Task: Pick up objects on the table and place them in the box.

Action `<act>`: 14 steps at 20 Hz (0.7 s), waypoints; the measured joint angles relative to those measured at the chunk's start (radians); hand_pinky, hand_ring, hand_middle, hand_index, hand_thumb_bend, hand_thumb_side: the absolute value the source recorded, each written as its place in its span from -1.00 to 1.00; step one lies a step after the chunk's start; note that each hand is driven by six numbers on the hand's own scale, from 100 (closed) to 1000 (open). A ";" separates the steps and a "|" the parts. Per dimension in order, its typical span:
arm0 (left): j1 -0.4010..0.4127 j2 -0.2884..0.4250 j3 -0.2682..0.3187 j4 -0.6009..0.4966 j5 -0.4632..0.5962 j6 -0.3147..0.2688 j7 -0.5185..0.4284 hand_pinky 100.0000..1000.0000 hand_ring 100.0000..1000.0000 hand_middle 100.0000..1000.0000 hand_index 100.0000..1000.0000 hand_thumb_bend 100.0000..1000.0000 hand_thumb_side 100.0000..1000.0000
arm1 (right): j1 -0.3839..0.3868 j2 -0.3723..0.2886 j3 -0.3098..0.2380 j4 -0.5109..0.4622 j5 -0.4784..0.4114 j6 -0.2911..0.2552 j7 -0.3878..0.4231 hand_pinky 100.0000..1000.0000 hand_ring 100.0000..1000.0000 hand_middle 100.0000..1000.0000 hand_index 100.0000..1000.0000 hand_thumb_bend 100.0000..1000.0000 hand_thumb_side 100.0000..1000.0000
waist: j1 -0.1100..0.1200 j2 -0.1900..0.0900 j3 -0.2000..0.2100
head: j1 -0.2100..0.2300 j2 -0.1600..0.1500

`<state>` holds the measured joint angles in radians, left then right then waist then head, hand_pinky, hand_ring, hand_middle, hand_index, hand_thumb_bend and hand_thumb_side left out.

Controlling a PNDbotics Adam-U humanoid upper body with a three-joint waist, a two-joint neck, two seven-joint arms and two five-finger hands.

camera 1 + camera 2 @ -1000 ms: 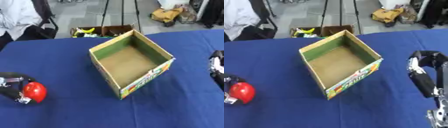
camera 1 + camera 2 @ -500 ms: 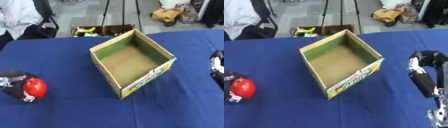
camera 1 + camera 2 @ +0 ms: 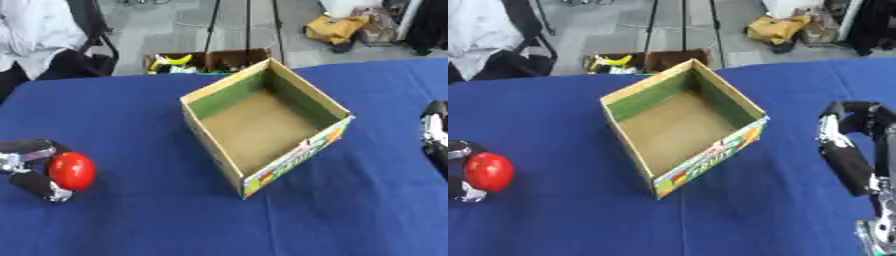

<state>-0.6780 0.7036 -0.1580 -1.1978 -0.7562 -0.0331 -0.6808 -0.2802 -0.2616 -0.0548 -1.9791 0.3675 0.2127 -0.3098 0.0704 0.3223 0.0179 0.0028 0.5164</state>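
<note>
A shiny red round object (image 3: 72,170) is held at the left of the blue table, with my left hand (image 3: 31,169) shut on it, fingers curled round its sides. The open cardboard box (image 3: 264,123) stands in the middle of the table, empty inside, with a colourful printed front wall. At the right edge my right hand (image 3: 847,150) rests above the cloth; its fingers are curled and hold nothing.
The blue tablecloth (image 3: 140,220) covers the whole work area. Beyond the far edge a second cardboard box (image 3: 203,61) with yellow items sits on the floor, near a seated person (image 3: 35,35) at the upper left and a yellow bag (image 3: 336,27).
My left hand has carried the red object a little toward the far edge of the table. The right hand and the box have stayed put.
</note>
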 measured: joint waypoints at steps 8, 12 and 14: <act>0.000 0.000 0.002 -0.007 0.002 0.031 0.056 -1.00 0.05 0.40 0.51 -1.00 -0.28 | 0.001 0.000 0.000 0.000 0.000 0.003 -0.001 0.39 -0.10 -0.32 0.21 -1.00 -0.12 | 0.000 0.001 0.000 | 0.000 0.000; 0.000 0.000 0.014 -0.021 0.006 0.048 0.076 -1.00 0.01 0.36 0.50 -1.00 -0.31 | 0.004 0.000 0.000 0.000 0.000 0.004 -0.002 0.40 -0.10 -0.32 0.21 -1.00 -0.12 | 0.001 0.001 0.000 | 0.000 0.000; -0.001 0.000 0.022 -0.032 0.012 0.056 0.084 -1.00 -0.02 0.35 0.49 -1.00 -0.35 | 0.005 0.000 0.000 0.000 0.000 0.005 -0.002 0.40 -0.10 -0.32 0.21 -1.00 -0.12 | 0.001 0.000 0.001 | 0.000 0.000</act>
<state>-0.6793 0.7036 -0.1357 -1.2300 -0.7440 0.0234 -0.5973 -0.2749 -0.2616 -0.0550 -1.9791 0.3675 0.2176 -0.3115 0.0714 0.3227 0.0185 0.0024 0.5164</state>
